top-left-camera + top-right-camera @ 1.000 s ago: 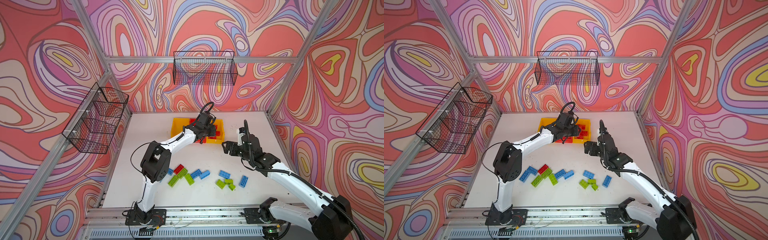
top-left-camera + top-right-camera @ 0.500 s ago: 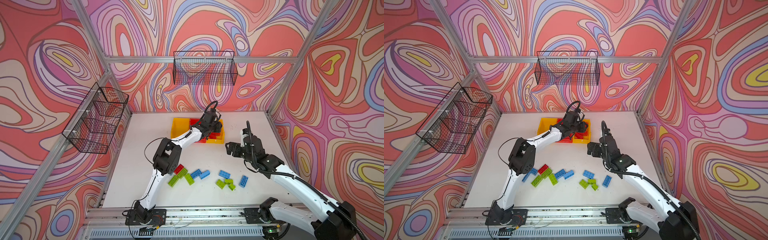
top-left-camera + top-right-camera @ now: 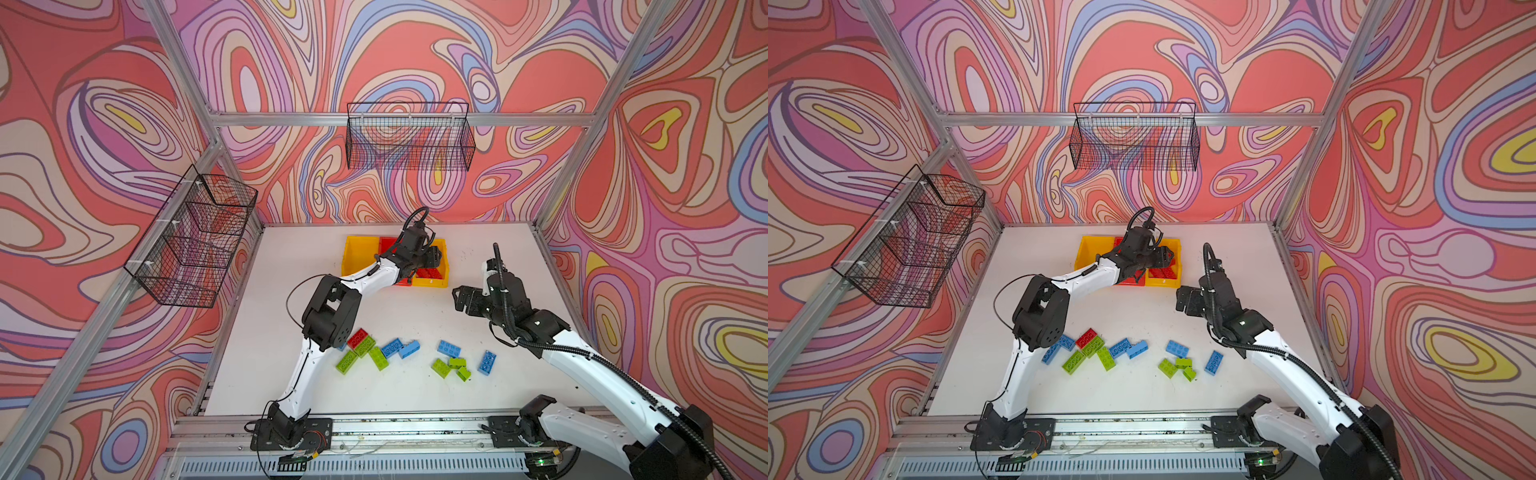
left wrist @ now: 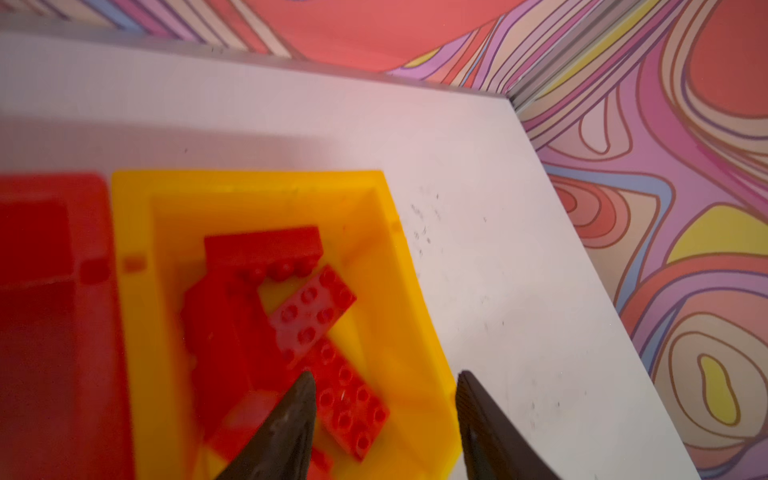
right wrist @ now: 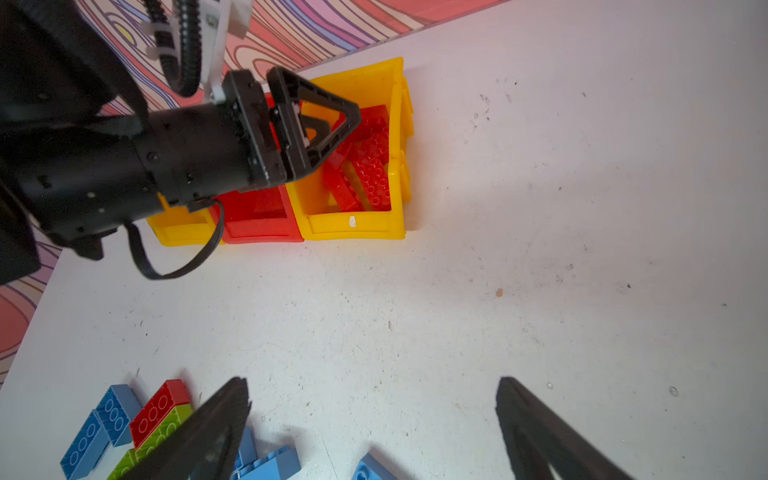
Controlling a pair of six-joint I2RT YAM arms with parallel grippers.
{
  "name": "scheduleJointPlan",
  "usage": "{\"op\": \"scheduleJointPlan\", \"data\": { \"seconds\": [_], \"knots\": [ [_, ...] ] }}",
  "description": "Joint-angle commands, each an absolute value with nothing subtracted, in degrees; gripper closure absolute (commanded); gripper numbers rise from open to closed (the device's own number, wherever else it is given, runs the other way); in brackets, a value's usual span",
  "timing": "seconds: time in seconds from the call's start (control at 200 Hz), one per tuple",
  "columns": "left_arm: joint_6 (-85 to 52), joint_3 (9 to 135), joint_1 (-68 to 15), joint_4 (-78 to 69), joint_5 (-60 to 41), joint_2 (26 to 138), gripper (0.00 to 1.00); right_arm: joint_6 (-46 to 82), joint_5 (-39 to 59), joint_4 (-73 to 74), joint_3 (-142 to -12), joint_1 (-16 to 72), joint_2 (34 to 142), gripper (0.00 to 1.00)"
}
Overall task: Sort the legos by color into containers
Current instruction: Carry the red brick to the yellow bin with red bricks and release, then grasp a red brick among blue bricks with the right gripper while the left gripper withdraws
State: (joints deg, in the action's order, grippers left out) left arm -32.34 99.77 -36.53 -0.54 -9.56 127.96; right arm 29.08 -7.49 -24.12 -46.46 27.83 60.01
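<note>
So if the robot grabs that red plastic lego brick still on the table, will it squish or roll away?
Probably not squish: the red plastic lego brick looks hard, with sharp edges. It likely won't roll, since its sides are flat and boxy. It sits tight against a green lego brick, so a push may nudge that one too.

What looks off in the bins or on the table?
Red bricks lie jumbled in the right-hand yellow bin, not the red bin beside it: odd for a colour sort. One lone red brick sits on the table among green bricks and blue bricks.
</note>
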Motion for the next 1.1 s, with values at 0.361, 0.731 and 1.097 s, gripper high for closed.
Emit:
{"op": "scheduleJointPlan", "data": {
  "seconds": [0.361, 0.731, 1.097],
  "knots": [
    [-37.7, 52.6, -36.2, 5.1, 11.5, 79.7, 0.38, 28.7, -6.9, -23.7, -50.7, 39.0, 69.4, 0.03],
    [-53.7, 26.0, -35.9, 34.9, 22.7, 33.5, 0.05, 24.3, -0.5, -17.0, -63.0, 50.3, 93.0, 0.04],
    [-66.8, 21.8, -35.9, 60.0, 26.4, 0.9, 0.0, 21.3, 1.4, -19.2, -76.7, 55.5, 109.7, 0.05]
  ]
}}
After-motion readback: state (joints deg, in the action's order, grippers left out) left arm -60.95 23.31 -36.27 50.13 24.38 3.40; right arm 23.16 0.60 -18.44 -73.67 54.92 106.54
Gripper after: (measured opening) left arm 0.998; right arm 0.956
